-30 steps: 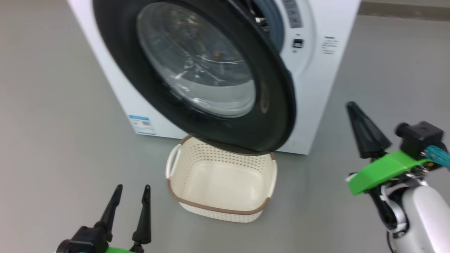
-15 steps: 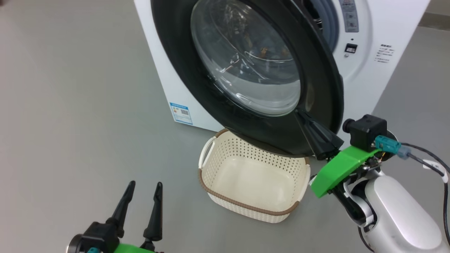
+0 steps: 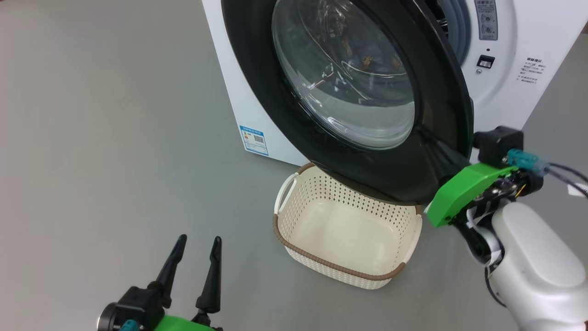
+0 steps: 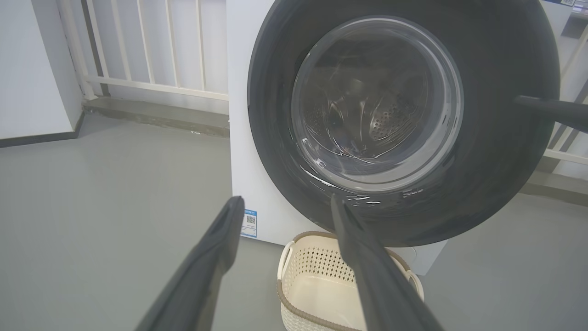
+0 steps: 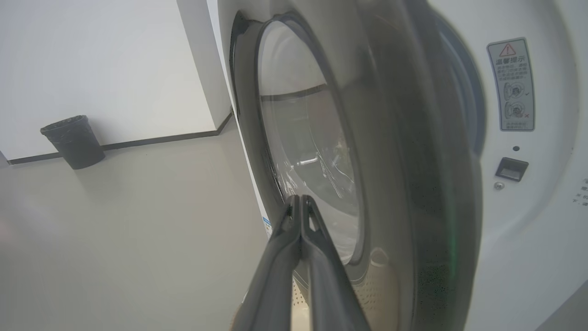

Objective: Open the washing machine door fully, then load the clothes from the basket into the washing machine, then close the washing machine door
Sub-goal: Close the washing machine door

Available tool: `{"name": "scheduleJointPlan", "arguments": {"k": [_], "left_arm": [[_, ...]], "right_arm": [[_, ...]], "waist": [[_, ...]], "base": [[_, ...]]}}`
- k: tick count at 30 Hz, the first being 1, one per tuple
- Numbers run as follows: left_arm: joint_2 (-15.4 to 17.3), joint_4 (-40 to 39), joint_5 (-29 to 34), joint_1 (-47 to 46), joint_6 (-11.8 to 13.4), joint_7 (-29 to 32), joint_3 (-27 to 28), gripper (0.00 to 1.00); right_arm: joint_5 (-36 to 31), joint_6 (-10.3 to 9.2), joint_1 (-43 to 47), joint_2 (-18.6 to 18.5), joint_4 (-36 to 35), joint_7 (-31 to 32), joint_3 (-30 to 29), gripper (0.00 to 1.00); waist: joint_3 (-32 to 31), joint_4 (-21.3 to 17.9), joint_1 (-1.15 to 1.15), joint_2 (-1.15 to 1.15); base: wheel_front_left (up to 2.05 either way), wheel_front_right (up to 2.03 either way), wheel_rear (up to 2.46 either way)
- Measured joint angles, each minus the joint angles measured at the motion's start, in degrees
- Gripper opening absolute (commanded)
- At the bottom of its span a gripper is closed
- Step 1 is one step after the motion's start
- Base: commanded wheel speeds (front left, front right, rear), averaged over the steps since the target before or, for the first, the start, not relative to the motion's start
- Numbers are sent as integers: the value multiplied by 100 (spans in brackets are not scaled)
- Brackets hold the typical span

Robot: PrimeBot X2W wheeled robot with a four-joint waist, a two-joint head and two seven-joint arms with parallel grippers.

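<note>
My left end effector (image 3: 200, 238) (image 4: 285, 200) hangs released, its two fingers spread wide with nothing between them; my right end effector (image 3: 427, 135) (image 5: 299, 198) is clenched, fingers pressed together on nothing. The washing machine door (image 3: 349, 82) (image 4: 376, 105) (image 5: 390, 138) stands partly swung out from the washing machine (image 3: 542, 27) (image 4: 239, 138) (image 5: 542, 207), ahead of, above and to the right of my left end effector. My right fingertips lie at the door's black rim on its outer face, low on the side away from the hinge; I cannot tell if they touch it. The basket (image 3: 321, 263) (image 4: 281, 294) sits on the floor ahead and to the right of my left end effector, below and left of my right one, its far end under the door's lower edge, its cream bottom in plain view. Small orange-brown flecks show through the door glass up and to the left of my right fingertips; I cannot tell if they are the clothes. A blue label (image 3: 254, 140) sits low on the machine, ahead of my left end effector.
</note>
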Motion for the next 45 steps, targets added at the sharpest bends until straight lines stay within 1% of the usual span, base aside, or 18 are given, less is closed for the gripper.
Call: {"name": "scheduleJointPlan", "arguments": {"k": [5, 13, 21, 28, 39, 43, 45], "left_arm": [[-46, 3, 1, -14, -9, 0, 5, 100], [-80, 10, 2, -76, -51, 0, 8, 100], [-97, 33, 1, -83, -52, 0, -4, 100], [-99, -20, -41, -99, -42, 0, -82, 100], [-105, -364, -287, -229, 209, 0, -338, 100], [-113, -443, -364, -249, 309, 0, -402, 100], [-118, -452, -387, -254, 311, 0, -428, 100]], "right_arm": [[35, 0, -374, -111, 320, -66, -98, 0], [83, 2, -876, -188, 692, -112, 33, 0], [170, 2, -1281, -296, 1144, -169, 62, 0], [192, 21, -1825, -391, 1582, -190, 77, 0], [242, 26, -3004, -593, 2395, -296, 307, 0], [243, 26, -3393, -613, 2770, -453, 354, 0], [242, 26, -3530, -616, 2987, -572, 365, 0]], "waist": [[61, -5, 0, 0], [141, 8, 0, 0], [192, 110, 0, 0], [385, 156, -1, 0], [904, 247, 0, 0], [1080, 283, 0, 0], [1135, 302, 0, 0]], "base": [[0, 0, 0], [0, 0, 0], [0, 0, 0], [0, 0, 0], [0, 0, 0], [0, 0, 0], [0, 0, 0]]}}
